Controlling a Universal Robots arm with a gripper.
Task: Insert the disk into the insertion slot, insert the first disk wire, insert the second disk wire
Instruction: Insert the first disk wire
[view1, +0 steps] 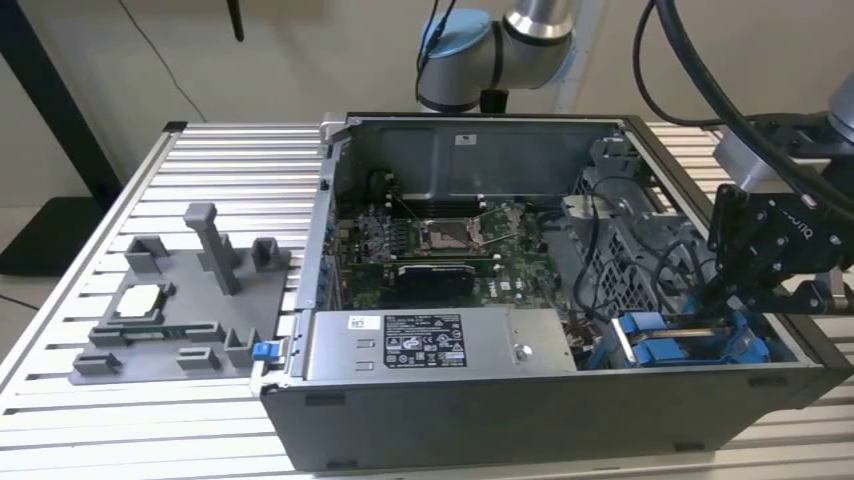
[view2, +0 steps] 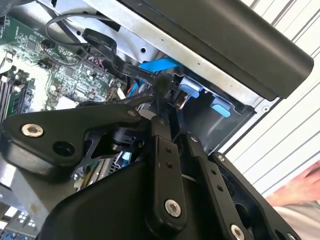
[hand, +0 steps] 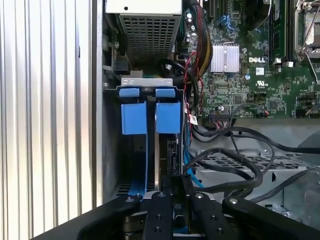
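Done: disk (hand: 169, 116), in its blue carrier, sits in the slot (hand: 112, 145).
In hand: gripper (hand: 176, 186) beside the disk, apparently pinching a black wire (view2: 131, 71) by its plug.
Left: probably seating both wires.

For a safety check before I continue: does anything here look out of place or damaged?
No damage or spill shows. One oddity: in the second wrist view, what seems a person's hand lies over the slatted table, just outside the computer case.
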